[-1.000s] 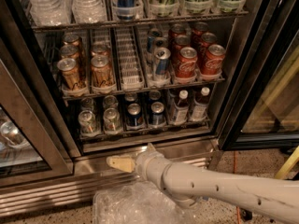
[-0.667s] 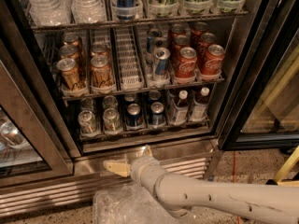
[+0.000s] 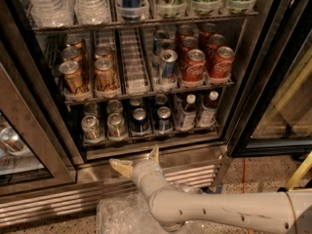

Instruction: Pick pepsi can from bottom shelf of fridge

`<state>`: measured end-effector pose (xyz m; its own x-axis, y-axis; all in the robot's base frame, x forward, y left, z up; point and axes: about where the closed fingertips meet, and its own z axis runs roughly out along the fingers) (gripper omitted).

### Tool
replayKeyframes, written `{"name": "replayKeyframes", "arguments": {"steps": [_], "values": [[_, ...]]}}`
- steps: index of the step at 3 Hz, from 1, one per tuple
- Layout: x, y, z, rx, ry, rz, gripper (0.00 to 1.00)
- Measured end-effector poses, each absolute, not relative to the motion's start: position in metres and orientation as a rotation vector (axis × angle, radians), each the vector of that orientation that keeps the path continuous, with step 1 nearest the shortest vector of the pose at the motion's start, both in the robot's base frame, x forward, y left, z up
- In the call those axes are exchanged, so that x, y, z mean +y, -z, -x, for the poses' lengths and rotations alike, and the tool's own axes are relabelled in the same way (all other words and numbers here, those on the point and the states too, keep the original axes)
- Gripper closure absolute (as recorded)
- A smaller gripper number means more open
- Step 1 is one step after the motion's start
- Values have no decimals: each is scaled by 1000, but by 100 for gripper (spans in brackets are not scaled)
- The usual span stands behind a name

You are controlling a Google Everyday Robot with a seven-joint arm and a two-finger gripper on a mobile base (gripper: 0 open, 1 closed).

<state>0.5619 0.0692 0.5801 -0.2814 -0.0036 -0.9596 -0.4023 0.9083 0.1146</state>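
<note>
Two fingers (image 3: pixel 121 168) are standing spread apart on the gripper (image 3: pixel 137 161), which is hovering empty before the fridge's (image 3: pixel 256 82) slatted base, just below the bottom shelf (image 3: pixel 146 140) — the pepsi can (image 3: pixel 140 121) is sitting there (middle lanes, beside another alike).

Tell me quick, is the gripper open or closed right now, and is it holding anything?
Gripper: open, holding nothing, low in front of the fridge, just below the bottom shelf.
</note>
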Motion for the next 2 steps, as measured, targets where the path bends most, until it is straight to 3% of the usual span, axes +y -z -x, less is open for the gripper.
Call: {"name": "replayKeyframes", "arguments": {"steps": [2], "values": [[50,-585,-571,1807,-327,239,0]]}}
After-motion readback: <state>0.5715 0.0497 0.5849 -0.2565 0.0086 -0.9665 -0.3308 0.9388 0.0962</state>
